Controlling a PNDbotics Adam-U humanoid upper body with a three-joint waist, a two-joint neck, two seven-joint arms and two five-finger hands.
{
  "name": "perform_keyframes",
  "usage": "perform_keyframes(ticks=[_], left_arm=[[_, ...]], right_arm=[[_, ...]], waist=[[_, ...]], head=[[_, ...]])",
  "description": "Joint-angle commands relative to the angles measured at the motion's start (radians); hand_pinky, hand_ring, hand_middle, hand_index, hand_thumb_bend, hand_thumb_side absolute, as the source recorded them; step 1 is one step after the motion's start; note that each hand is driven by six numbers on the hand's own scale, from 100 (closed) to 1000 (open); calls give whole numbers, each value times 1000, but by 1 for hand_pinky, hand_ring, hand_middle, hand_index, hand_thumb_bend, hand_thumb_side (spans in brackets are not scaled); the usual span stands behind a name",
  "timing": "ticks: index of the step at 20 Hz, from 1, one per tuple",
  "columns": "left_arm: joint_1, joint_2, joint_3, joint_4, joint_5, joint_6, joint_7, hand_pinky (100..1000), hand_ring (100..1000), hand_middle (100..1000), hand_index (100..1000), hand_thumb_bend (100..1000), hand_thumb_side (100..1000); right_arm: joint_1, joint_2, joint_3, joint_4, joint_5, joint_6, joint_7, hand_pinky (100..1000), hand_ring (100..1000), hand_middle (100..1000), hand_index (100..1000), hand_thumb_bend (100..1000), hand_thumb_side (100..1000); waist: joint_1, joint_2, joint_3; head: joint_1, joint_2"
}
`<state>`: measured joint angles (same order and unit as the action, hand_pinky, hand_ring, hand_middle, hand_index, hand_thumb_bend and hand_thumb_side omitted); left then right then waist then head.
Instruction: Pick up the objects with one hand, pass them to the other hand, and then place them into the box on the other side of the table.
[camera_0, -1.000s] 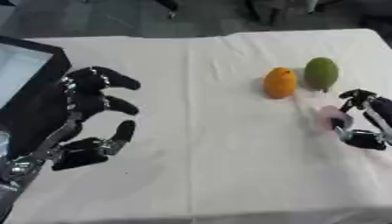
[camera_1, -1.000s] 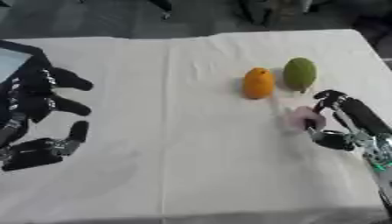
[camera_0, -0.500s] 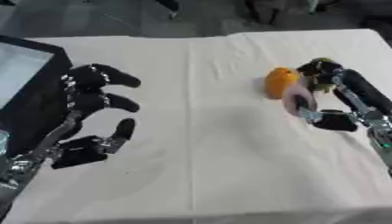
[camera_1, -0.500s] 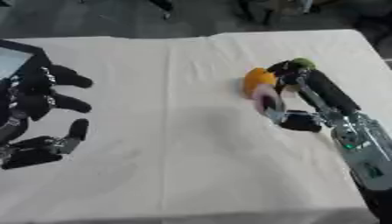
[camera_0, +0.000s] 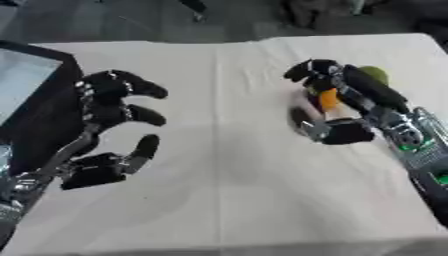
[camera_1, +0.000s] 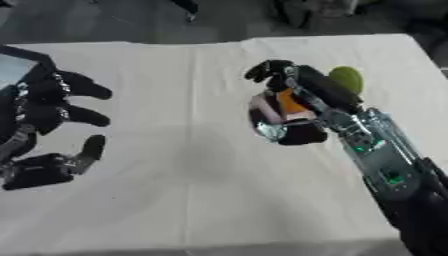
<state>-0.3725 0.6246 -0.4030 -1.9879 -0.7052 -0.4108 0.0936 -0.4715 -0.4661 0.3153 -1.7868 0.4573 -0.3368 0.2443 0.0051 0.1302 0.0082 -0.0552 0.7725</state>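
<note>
Since earlier, my right hand (camera_1: 293, 117) carried the pink object (camera_1: 289, 102), fingers clamped around it, toward my waiting, spread left hand (camera_0: 109, 107).

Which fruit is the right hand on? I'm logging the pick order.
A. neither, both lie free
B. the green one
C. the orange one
A: the right hand curls round the pink object, while the orange and green fruits lie free behind it.

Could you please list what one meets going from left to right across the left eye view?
Box → left robot hand → right robot hand, over the orange fruit → green fruit.
</note>
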Motion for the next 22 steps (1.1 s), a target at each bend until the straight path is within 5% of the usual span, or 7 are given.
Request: perform_keyframes(ticks=[1,11,22], left_arm=[[-22,23,-5,-12,-1,22,-33,772,100,753,736,175,100],[-72,19,-40,-12,14,141,-113,783,100,784,765,272,100],[-137,12,-71,-12,41,162,-96,796,100,790,764,363,100]], right_arm=[[-37,12,19,-23,-16,-14,35,701,779,778,328,100,258],[-89,67,63,-14,-40,-33,84,697,776,777,326,100,263],[-113,102,92,-12,-71,-42,118,691,774,775,323,100,273]], waist=[[2,-16,2],[3,-16,4],[4,-17,3]], head=[[-4,-3],[-14,-3],[-22,-3]])
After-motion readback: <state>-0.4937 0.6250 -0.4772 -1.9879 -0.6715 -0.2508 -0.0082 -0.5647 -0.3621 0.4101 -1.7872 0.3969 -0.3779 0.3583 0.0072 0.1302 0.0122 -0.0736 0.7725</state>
